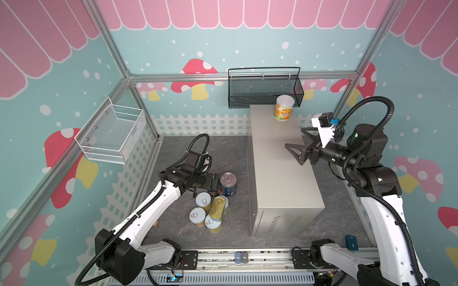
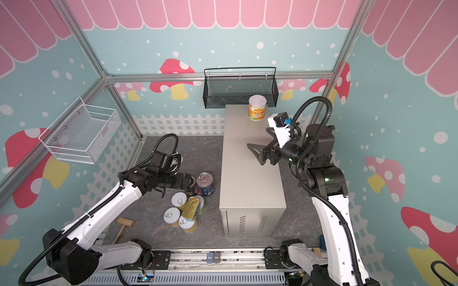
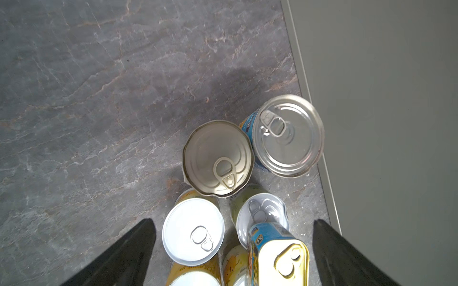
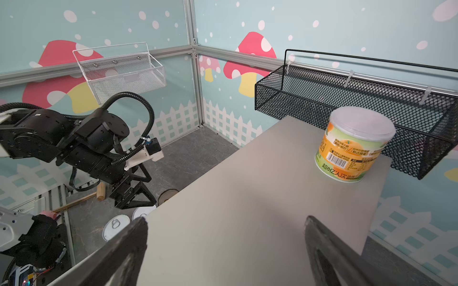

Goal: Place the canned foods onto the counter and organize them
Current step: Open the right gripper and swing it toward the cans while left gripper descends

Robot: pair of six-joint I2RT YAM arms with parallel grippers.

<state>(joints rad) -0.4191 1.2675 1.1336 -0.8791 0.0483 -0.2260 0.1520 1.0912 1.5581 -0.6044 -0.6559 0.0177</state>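
One can (image 1: 284,109) stands on the counter (image 1: 277,178); left claw (image 1: 216,182) and right claw (image 1: 293,137) gape.

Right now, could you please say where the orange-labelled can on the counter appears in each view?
Both top views: orange-labelled can upper middle, far end of the counter.
Left wrist: not in it.
Right wrist: the can upright on the counter.
Shared landmark: black mesh basket behind it.

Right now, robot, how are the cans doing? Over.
Left gripper open, over the floor cans. Right gripper open, over the counter. One yellow can stands there. Gold tin rests atop the pile.
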